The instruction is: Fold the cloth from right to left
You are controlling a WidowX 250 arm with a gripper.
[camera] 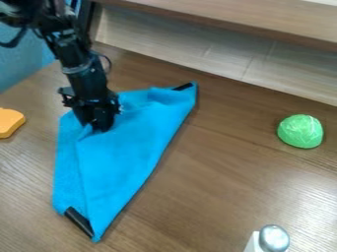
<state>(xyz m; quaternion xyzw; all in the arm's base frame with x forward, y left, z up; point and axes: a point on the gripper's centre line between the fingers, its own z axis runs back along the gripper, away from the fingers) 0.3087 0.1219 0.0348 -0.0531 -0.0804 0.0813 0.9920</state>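
The gripper (101, 124) hangs down at the left of the camera view, its tip at the upper left part of the blue cloth (125, 160). The cloth lies on the table in a long folded shape, from the upper middle down to the lower left, with a straight slanting right edge. It bunches and wrinkles around the gripper's tip. Dark patches show at its upper right corner and at its bottom end. The cloth and the gripper's dark body hide how the fingertips stand.
A green cabbage-like toy (300, 131) lies at the right. An orange object (10, 122) sits at the left edge, and a silver-topped shaker (273, 238) stands at the bottom right. A wooden shelf (223, 22) runs along the back of the brown table (223, 182).
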